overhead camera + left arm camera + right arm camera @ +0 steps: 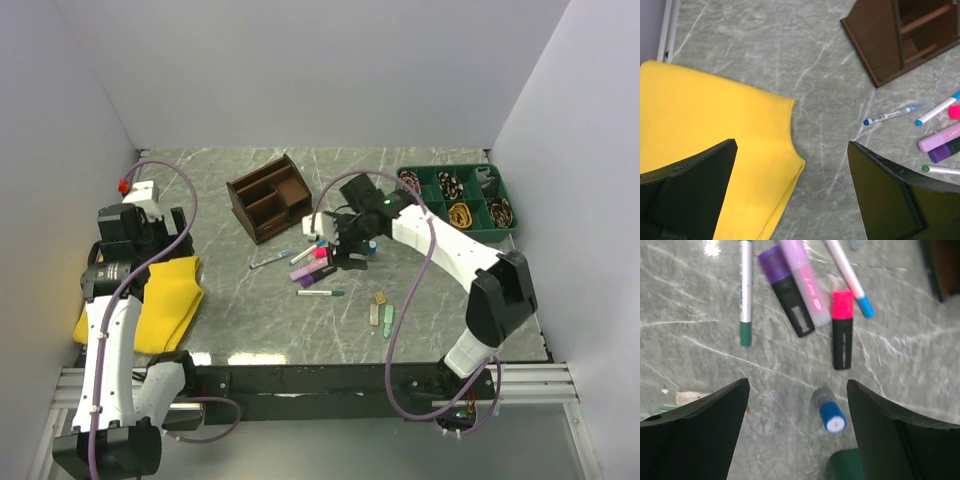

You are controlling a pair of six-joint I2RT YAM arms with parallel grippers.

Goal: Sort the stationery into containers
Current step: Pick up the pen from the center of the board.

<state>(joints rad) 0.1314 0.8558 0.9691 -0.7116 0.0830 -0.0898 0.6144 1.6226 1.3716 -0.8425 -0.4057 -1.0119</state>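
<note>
right wrist cam: we see our right gripper [797,385] spread wide over the blue-capped cylinder [829,411], nothing held; left gripper [791,144] also spread, empty, above yellow cloth [700,115] edge

We can read no text anywhere; the lilac marker [805,282] carries pink lettering too blurred for us to make out; the purple-capped black marker [787,292] bears a pale label, equally illegible.

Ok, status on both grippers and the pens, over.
Left gripper open over yellow cloth edge. Right gripper open above blue-capped cylinder, holding nothing. Markers loose beside wooden organiser. No obstruction seen.
</note>
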